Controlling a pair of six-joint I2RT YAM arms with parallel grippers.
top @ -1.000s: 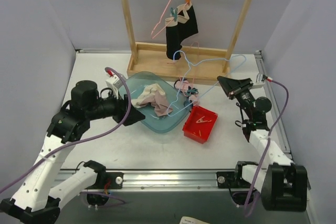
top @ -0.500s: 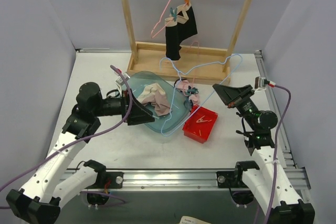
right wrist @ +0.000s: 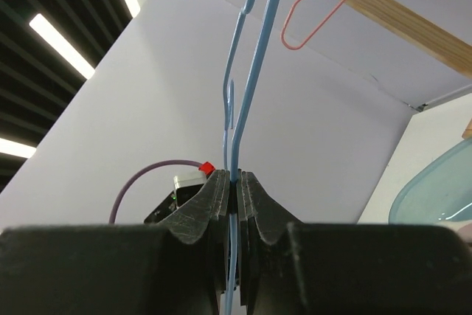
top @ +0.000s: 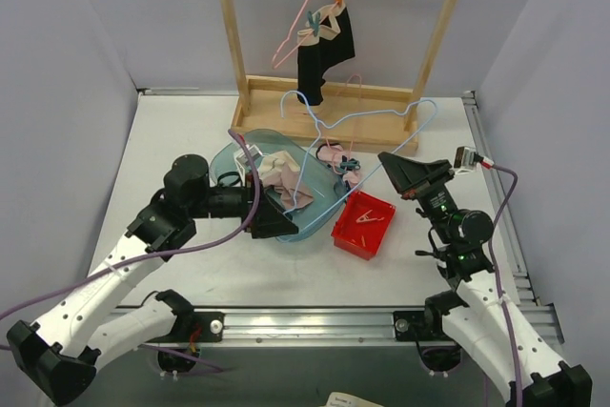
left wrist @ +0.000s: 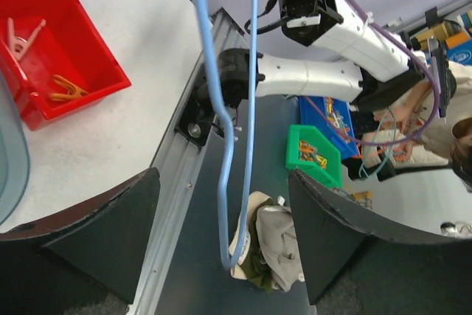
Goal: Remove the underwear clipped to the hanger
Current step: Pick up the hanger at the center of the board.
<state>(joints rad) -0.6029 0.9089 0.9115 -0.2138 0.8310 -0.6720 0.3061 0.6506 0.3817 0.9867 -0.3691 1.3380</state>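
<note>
Right gripper point(right wrist: 234, 178) pinches the thin blue hanger point(right wrist: 247, 64) above the table's middle. Left gripper point(left wrist: 225, 208) gapes beside the bowl point(top: 218, 156), which holds pale pink underwear point(top: 282, 178). Black underwear point(top: 325, 56) hangs clipped at the far edge. The wire may swivel in that pinch and snag the bowl's briefs.

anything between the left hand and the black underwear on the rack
Yes. The blue wire hanger, pinched in the right hand, runs through the open left hand, and the bowl of pale underwear lies between it and the black underwear.
</note>
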